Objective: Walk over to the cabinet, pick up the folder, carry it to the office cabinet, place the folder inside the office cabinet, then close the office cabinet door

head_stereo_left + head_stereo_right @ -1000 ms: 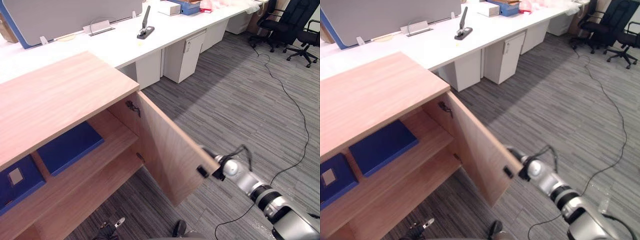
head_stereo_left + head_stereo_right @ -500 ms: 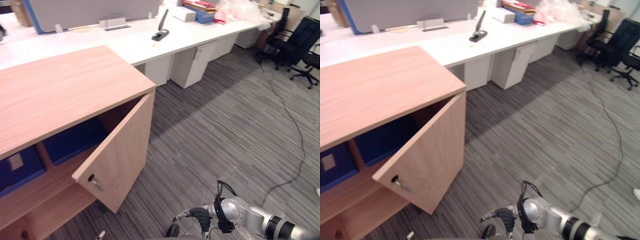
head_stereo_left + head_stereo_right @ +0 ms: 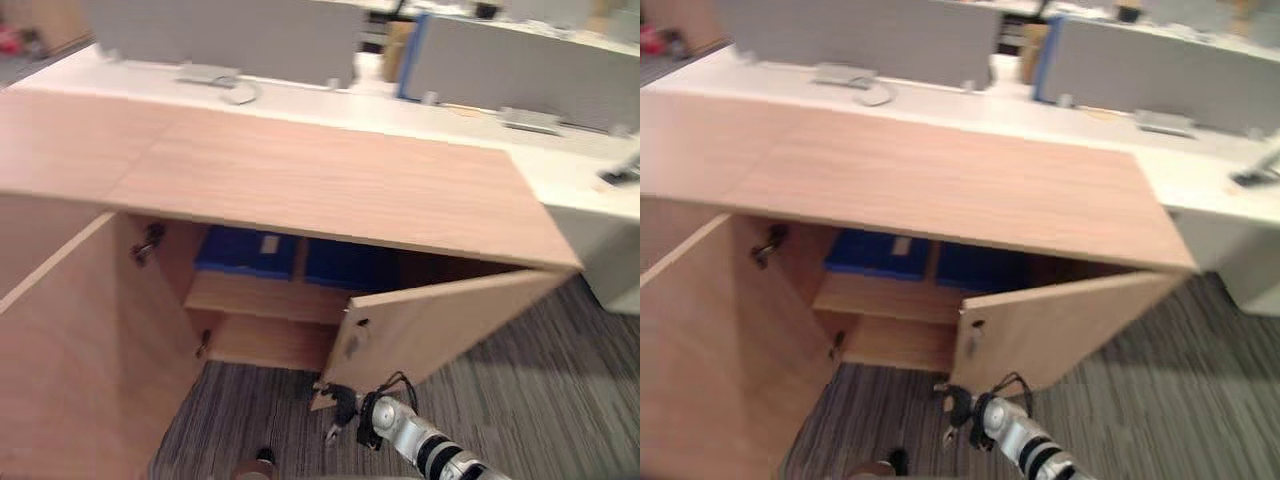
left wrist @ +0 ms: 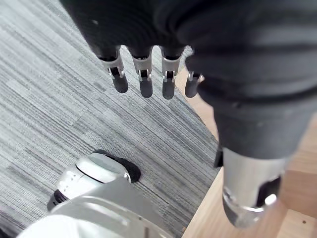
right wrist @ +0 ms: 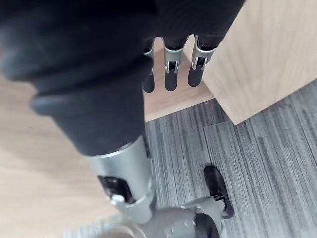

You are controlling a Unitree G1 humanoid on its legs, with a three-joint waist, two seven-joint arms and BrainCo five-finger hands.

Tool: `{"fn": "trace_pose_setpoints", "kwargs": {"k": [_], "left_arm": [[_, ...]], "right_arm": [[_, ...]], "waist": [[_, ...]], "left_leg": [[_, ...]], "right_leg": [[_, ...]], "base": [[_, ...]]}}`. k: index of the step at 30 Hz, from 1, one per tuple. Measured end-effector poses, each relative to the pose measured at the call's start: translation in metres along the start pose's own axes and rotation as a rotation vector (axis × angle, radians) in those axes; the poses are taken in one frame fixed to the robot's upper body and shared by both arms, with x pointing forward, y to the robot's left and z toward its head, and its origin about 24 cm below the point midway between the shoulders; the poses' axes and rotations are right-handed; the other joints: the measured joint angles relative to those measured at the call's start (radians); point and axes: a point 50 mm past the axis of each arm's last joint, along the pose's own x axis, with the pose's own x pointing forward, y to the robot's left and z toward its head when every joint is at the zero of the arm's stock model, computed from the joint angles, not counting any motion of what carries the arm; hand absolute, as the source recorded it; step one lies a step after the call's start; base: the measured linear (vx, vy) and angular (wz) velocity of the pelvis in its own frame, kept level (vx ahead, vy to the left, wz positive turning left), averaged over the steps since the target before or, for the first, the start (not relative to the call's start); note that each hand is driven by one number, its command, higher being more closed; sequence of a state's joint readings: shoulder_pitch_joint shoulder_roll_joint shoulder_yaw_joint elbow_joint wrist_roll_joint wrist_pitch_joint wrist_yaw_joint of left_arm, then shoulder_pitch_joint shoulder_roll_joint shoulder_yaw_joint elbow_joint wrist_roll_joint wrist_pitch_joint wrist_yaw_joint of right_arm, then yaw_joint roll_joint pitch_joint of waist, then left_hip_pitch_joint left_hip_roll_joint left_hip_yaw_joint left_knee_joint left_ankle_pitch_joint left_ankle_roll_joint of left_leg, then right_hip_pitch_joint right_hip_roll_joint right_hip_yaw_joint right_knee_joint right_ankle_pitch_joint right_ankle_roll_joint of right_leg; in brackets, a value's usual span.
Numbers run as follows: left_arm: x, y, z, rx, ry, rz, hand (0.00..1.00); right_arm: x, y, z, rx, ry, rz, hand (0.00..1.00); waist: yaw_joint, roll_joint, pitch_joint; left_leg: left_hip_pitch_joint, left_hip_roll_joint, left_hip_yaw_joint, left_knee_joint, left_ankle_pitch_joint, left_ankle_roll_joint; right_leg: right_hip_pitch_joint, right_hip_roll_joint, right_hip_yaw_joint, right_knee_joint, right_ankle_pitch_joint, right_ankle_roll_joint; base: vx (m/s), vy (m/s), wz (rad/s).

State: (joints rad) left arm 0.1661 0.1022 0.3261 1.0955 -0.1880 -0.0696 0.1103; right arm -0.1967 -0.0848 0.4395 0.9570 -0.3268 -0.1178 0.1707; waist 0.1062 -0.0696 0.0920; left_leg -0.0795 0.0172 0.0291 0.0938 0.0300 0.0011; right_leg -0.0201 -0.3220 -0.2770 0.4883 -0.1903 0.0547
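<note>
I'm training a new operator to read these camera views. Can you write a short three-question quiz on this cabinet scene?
1. Fill in: the right hand, by the lower corner of the right door, has its fingers ____ (straight or curled).
2. True or false: both doors of the cabinet are fully shut.
3. Multiple choice: the blue folders lie A) on top of the cabinet, B) on its upper shelf, C) in the right hand.
Key: 1 straight; 2 false; 3 B.
</note>
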Motion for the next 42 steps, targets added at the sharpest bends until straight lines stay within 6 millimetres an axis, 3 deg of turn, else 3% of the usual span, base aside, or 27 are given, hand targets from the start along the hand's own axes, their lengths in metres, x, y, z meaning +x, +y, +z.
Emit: {"fn": "trace_pose_setpoints", "kwargs": {"k": [1,2,3,4,5,8,11,13,15,16,17,19,20,21,22,24,27,31,34,36,37,39,41,42], "left_arm": [[0.001,-0.007,0.009,0.022,-0.027,-0.022,0.00],[0.003,-0.012,0.019,0.031,-0.057,-0.036,0.00],[0.003,-0.013,0.024,0.041,-0.076,-0.039,0.00],[0.004,-0.014,0.030,0.040,-0.096,-0.041,0.00],[0.003,-0.018,0.030,0.037,-0.098,-0.052,0.00],[0.001,-0.023,0.022,-0.004,-0.079,-0.063,0.00],[0.001,-0.023,0.022,-0.033,-0.075,-0.072,0.00],[0.001,-0.023,0.022,-0.051,-0.074,-0.075,0.00],[0.001,-0.023,0.021,-0.068,-0.070,-0.079,0.00],[0.001,-0.023,0.022,-0.065,-0.072,-0.081,0.00],[0.002,-0.023,0.025,-0.074,-0.077,-0.081,0.00],[0.001,-0.022,0.021,-0.071,-0.066,-0.081,0.00],[0.000,-0.021,0.017,-0.065,-0.054,-0.078,0.00],[0.001,-0.021,0.017,-0.054,-0.052,-0.084,0.00],[0.001,-0.020,0.018,-0.051,-0.054,-0.083,0.00],[0.002,-0.016,0.020,-0.050,-0.057,-0.079,0.00],[0.001,-0.017,0.017,-0.053,-0.044,-0.082,0.00],[0.001,-0.017,0.019,-0.063,-0.048,-0.084,0.00],[-0.001,-0.024,0.040,-0.130,-0.140,-0.104,0.00],[-0.003,-0.015,0.059,-0.195,-0.219,-0.077,0.00],[-0.003,0.001,0.071,-0.238,-0.269,-0.027,0.00],[-0.003,0.031,0.091,-0.289,-0.337,0.071,0.00],[-0.010,0.085,0.123,-0.290,-0.436,0.239,0.00],[-0.013,0.099,0.133,-0.266,-0.460,0.287,0.00]], "right_arm": [[-0.005,-0.007,-0.019,0.194,0.056,-0.092,0.00],[-0.010,-0.007,-0.038,0.362,0.119,-0.168,0.00],[-0.012,-0.006,-0.046,0.438,0.153,-0.198,0.00],[-0.014,-0.004,-0.055,0.534,0.198,-0.231,0.00],[-0.019,0.000,-0.068,0.614,0.255,-0.259,0.00],[-0.032,0.016,-0.097,0.843,0.398,-0.349,0.00],[-0.044,0.034,-0.115,0.953,0.492,-0.398,0.00],[-0.047,0.033,-0.119,1.000,0.502,-0.435,0.00],[-0.049,0.033,-0.122,1.018,0.509,-0.452,0.00],[-0.049,0.033,-0.121,1.016,0.507,-0.450,0.00],[-0.048,0.035,-0.119,1.015,0.503,-0.445,0.00],[-0.049,0.030,-0.121,1.006,0.493,-0.460,0.00],[-0.051,0.030,-0.123,1.004,0.499,-0.466,0.00],[-0.053,0.028,-0.125,1.009,0.496,-0.478,0.00],[-0.052,0.031,-0.124,1.021,0.499,-0.474,0.00],[-0.054,0.039,-0.127,1.057,0.519,-0.470,0.00],[-0.055,0.037,-0.128,1.096,0.517,-0.492,0.00],[-0.055,0.036,-0.127,1.129,0.499,-0.511,0.00],[-0.057,0.037,-0.129,1.160,0.501,-0.529,0.00],[-0.059,0.039,-0.131,1.162,0.509,-0.530,0.00],[-0.060,0.040,-0.133,1.162,0.512,-0.531,0.00],[-0.062,0.039,-0.134,1.159,0.508,-0.541,0.00],[-0.065,0.036,-0.137,1.151,0.501,-0.548,0.00],[-0.065,0.035,-0.137,1.149,0.500,-0.547,0.00]], "waist": [[-0.011,0.003,0.004],[-0.017,-0.006,0.003],[-0.017,-0.017,0.010],[-0.018,-0.028,0.020],[-0.013,-0.014,0.020],[-0.004,0.029,0.020],[-0.005,0.026,0.028],[-0.002,0.024,0.043],[-0.001,0.028,0.052],[-0.004,0.022,0.059],[-0.007,0.021,0.072],[-0.005,0.029,0.082],[-0.008,0.038,0.076],[-0.012,0.048,0.077],[-0.011,0.034,0.075],[-0.017,0.012,0.068],[-0.021,0.016,0.055],[-0.030,0.023,0.044],[-0.036,0.024,0.040],[-0.036,0.025,0.036],[-0.038,0.027,0.032],[-0.040,0.031,0.028],[-0.039,0.039,0.028],[-0.038,0.042,0.025]], "left_leg": [[-0.014,-0.028,-0.079,0.004,0.012,-0.010],[-0.025,-0.060,-0.143,0.007,0.031,-0.026],[-0.025,-0.079,-0.172,0.010,0.034,-0.029],[-0.028,-0.102,-0.214,0.020,0.034,-0.035],[-0.030,-0.099,-0.248,0.018,0.038,-0.048],[-0.045,-0.048,-0.332,-0.010,0.060,-0.077],[-0.053,-0.041,-0.419,-0.003,0.067,-0.099],[-0.064,-0.043,-0.436,0.026,0.066,-0.103],[-0.089,-0.045,-0.393,0.054,0.071,-0.100],[-0.109,-0.033,-0.285,0.057,0.077,-0.069],[-0.158,0.015,-0.087,0.169,0.013,0.008],[-0.197,0.104,0.130,0.389,-0.101,0.023],[-0.193,0.117,0.169,0.438,-0.142,0.026],[-0.192,0.098,0.177,0.412,-0.165,0.028],[-0.187,0.075,0.174,0.383,-0.153,0.036],[-0.156,-0.016,0.143,0.261,-0.098,0.054],[-0.116,-0.091,0.117,0.137,-0.046,0.077],[-0.054,-0.122,0.097,-0.011,0.028,0.084],[-0.010,-0.123,0.083,-0.107,0.087,0.075],[0.017,-0.114,0.084,-0.160,0.120,0.057],[0.030,-0.108,0.089,-0.182,0.131,0.054],[0.033,-0.100,0.100,-0.182,0.130,0.053],[0.050,-0.087,0.134,-0.183,0.120,0.046],[0.054,-0.084,0.140,-0.186,0.117,0.044]], "right_leg": [[0.006,0.037,0.070,-0.042,-0.017,0.034],[0.015,0.041,0.073,-0.105,-0.016,0.043],[0.020,0.034,0.052,-0.144,-0.001,0.052],[0.034,0.022,0.018,-0.171,-0.006,0.090],[0.059,0.028,-0.021,-0.194,-0.010,0.102],[0.117,0.105,-0.119,-0.279,0.002,0.084],[0.190,0.155,-0.214,-0.331,0.006,0.077],[0.221,0.173,-0.255,-0.345,0.007,0.076],[0.237,0.181,-0.297,-0.345,0.005,0.073],[0.237,0.177,-0.327,-0.347,-0.002,0.057],[0.233,0.175,-0.350,-0.344,-0.002,0.052],[0.252,0.173,-0.368,-0.337,-0.005,0.051],[0.258,0.170,-0.376,-0.329,-0.009,0.057],[0.251,0.156,-0.385,-0.298,-0.034,0.074],[0.244,0.142,-0.390,-0.297,-0.036,0.070],[0.243,0.114,-0.379,-0.320,-0.035,0.054],[0.247,0.083,-0.378,-0.332,-0.030,0.045],[0.250,0.080,-0.378,-0.358,-0.010,0.020],[0.251,0.092,-0.377,-0.360,-0.001,0.022],[0.252,0.099,-0.376,-0.362,0.003,0.029],[0.254,0.103,-0.374,-0.365,0.003,0.030],[0.254,0.110,-0.362,-0.372,0.003,0.030],[0.254,0.113,-0.330,-0.375,0.003,0.030],[0.254,0.113,-0.322,-0.375,0.003,0.030]], "base": [[0.05,-0.104,2.47],[0.03,-0.116,2.13],[-0.01,-0.121,1.69],[-0.02,-0.142,1.21],[0.01,-0.201,1.11],[0.07,-0.234,0.74],[0.07,-0.182,0.78],[0.04,-0.155,0.79],[-0.02,-0.086,0.63],[-0.04,0.011,0.52],[-0.05,0.033,0.47],[0.05,0.118,0.35],[0.15,0.227,0.51],[0.13,0.208,0.50],[0.09,0.189,0.60],[0.06,0.132,0.75],[0.06,0.101,0.62],[0.03,0.007,0.11],[0.03,-0.068,0.09],[0.01,-0.073,-0.07],[0.02,-0.086,-0.18],[0.02,-0.083,-0.21],[0.01,-0.060,-0.41],[0.01,-0.066,-0.38]]}}
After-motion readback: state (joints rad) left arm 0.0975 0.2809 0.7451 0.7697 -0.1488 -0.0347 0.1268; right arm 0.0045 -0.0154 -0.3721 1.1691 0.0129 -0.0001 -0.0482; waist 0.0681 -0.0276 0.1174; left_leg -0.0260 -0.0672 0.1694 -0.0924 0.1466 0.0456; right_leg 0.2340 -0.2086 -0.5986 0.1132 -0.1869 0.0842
